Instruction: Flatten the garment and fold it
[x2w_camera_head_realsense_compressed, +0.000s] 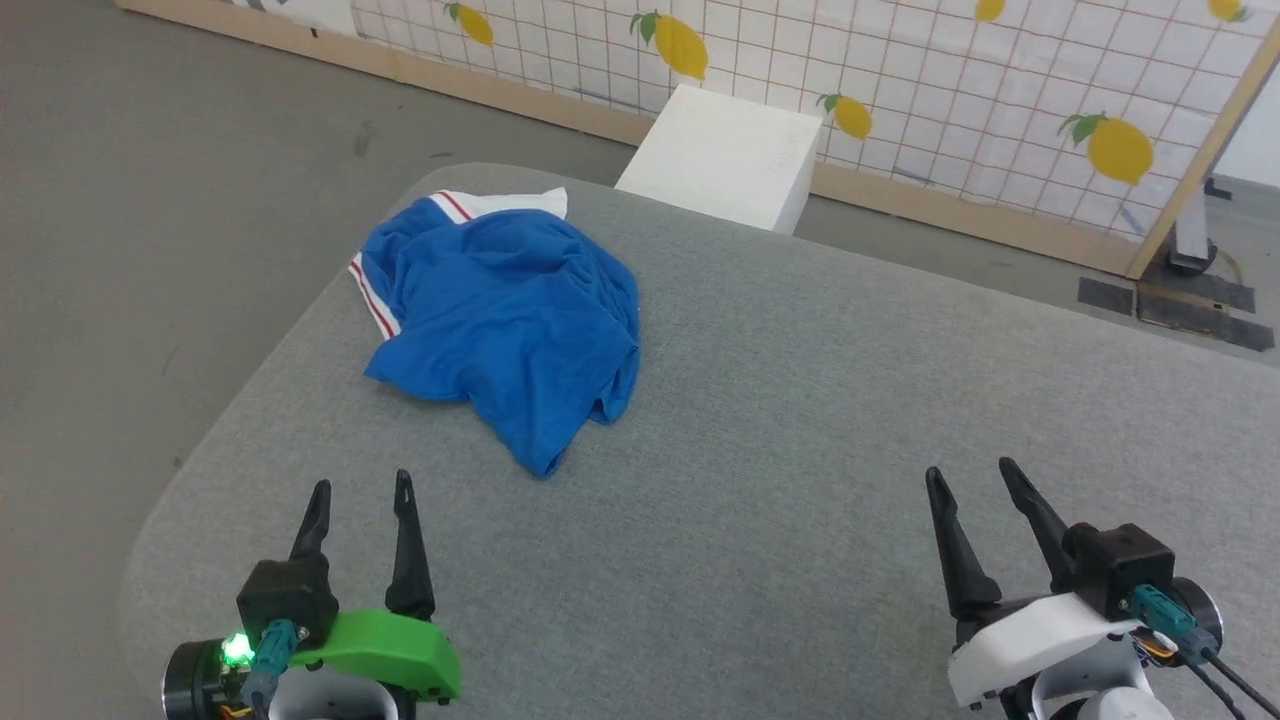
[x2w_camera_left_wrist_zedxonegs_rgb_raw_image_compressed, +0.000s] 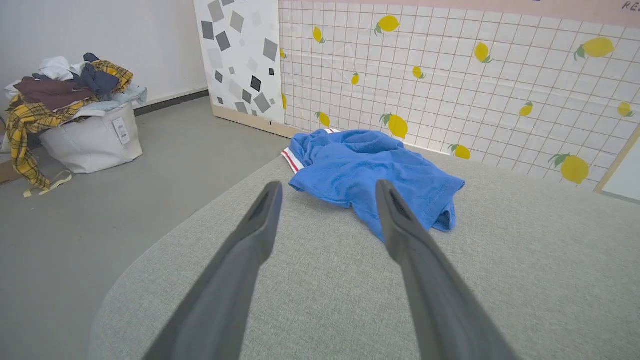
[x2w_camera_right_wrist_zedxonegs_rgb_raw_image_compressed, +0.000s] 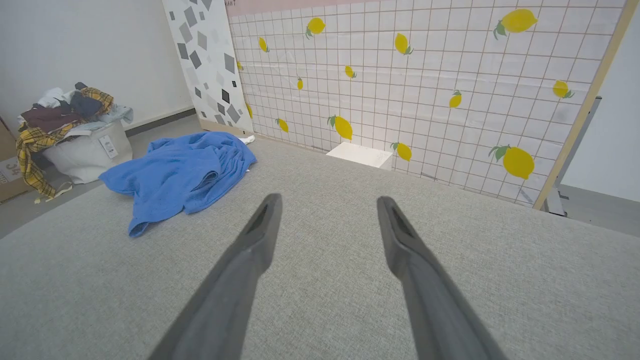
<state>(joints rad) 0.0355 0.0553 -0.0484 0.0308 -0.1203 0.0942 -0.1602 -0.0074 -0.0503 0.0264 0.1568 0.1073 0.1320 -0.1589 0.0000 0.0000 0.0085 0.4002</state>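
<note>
Left pincer and right pincer gape empty; crumpled garment lies near the far-left edge of the table.

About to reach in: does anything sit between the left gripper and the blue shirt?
Nothing visible does. Just grey table surface lies between the open left gripper and the crumpled garment.

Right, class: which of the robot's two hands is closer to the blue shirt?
The left hand, with the green cover: the blue shirt lies just ahead of it; the white-covered right hand sits off to the side.
</note>
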